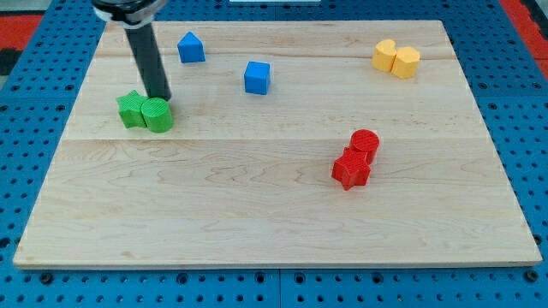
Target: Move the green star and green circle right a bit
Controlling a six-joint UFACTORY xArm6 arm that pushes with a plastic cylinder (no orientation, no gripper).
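Dark rod tilted; my tip (pixel 163 99) behind green circle (pixel 157 115) (beside green star (pixel 131 109)); no hand fitted.

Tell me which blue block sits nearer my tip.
The blue block at the view's top, just right of the rod; my tip touches the green circle. The blue cube lies farther right.

Two green blocks (pixel 144 111), two blue (pixel 223 62), two yellow (pixel 396 58), two red (pixel 356 159).
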